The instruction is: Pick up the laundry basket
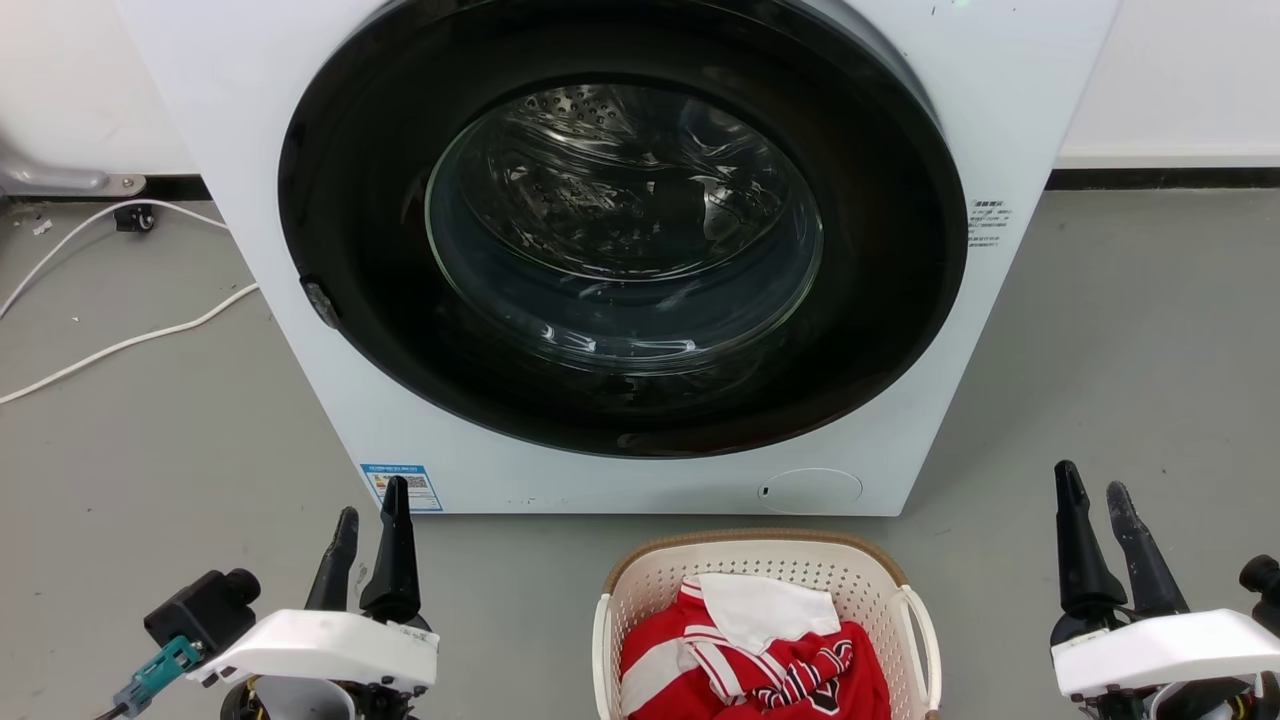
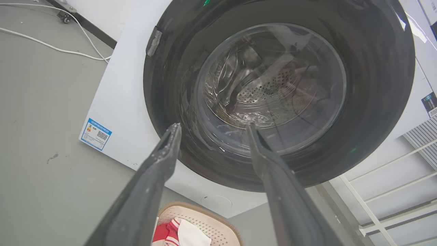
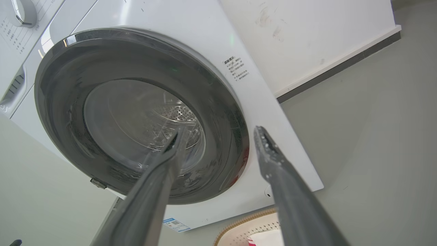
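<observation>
The laundry basket (image 1: 650,580) stands on the floor at the bottom centre of the head view, just in front of the washer; it is cream with perforated walls, a brown rim and white loop handles, and holds red-and-white clothes (image 1: 760,655). Its far rim also shows in the left wrist view (image 2: 218,218) and the right wrist view (image 3: 239,223). My left gripper (image 1: 372,498) hangs open to the basket's left, well apart from it. On the basket's right my right gripper (image 1: 1092,482) is open too, with nothing between its fingers. Neither gripper touches the basket.
A white front-loading washer (image 1: 330,250) with a closed dark round door (image 1: 620,230) stands right behind the basket. White cables (image 1: 120,340) lie on the grey floor at the left. A white wall with a dark skirting (image 1: 1160,178) runs behind.
</observation>
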Controlling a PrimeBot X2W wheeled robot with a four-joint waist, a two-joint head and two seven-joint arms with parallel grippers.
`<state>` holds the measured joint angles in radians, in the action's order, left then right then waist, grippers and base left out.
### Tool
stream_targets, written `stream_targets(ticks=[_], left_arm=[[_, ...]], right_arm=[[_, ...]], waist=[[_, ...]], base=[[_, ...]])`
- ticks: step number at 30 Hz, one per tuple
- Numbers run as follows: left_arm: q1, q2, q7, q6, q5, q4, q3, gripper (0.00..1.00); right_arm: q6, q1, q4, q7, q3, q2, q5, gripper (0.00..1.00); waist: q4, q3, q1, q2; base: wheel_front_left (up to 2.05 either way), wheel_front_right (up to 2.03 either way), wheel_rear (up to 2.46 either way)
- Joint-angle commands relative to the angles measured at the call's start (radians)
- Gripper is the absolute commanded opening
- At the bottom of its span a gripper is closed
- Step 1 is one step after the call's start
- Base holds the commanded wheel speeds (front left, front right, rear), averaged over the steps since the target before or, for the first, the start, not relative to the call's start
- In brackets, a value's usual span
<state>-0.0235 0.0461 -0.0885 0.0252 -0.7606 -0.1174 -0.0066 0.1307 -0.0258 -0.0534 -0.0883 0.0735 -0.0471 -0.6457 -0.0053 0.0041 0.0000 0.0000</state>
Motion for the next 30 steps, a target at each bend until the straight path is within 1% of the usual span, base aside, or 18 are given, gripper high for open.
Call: stream_targets(ticks=[1,17,30], left_arm=[[0.005,0.004,-0.011,-0.004,0.037,0.018,-0.004,1.00],[0.026,0.010,-0.057,-0.023,0.257,0.006,-0.034,1.00],[0.036,0.018,-0.090,-0.049,0.393,-0.009,-0.062,1.00]], right_arm=[[0.000,-0.001,0.020,-0.011,-0.001,-0.003,0.040,1.00],[0.000,-0.033,0.024,-0.057,-0.008,-0.004,0.283,1.00],[0.000,-0.055,0.021,-0.090,-0.009,-0.004,0.444,1.00]], waist=[[0.000,0.000,0.0000,0.0000],[-0.002,-0.004,0.0000,0.0000],[-0.004,-0.006,0.0000,0.0000]], base=[[0.00,0.00,0.00],[0.00,0.00,0.00],[0.00,0.00,0.00]])
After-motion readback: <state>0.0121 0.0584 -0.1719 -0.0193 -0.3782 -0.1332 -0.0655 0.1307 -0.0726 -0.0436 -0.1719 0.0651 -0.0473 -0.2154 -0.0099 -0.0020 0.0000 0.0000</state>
